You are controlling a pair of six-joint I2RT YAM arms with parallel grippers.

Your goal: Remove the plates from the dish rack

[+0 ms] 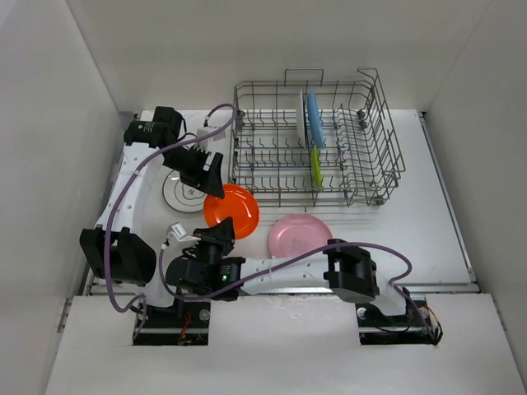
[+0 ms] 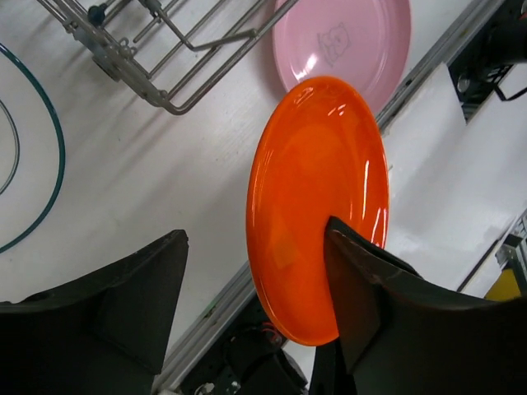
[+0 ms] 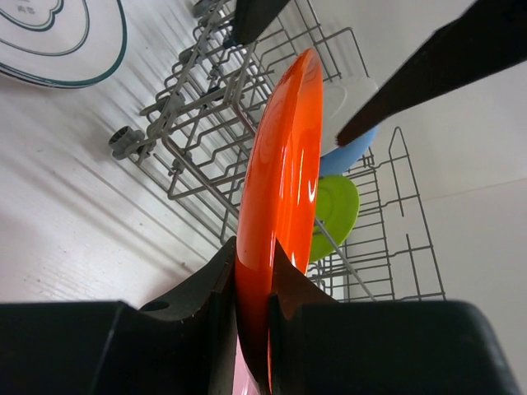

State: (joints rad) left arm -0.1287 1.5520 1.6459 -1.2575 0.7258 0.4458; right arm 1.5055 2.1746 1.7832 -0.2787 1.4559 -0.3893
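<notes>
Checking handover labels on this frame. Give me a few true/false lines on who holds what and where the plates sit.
1. The right gripper is shut on the orange plate. True.
2. The left gripper is clamped on it too. False: its jaws stand open.
3. The pink plate stands in the dish rack. False: it lies flat on the table, outside the rack.
4. A blue plate and a lime green plate stand in the dish rack. True.
</notes>
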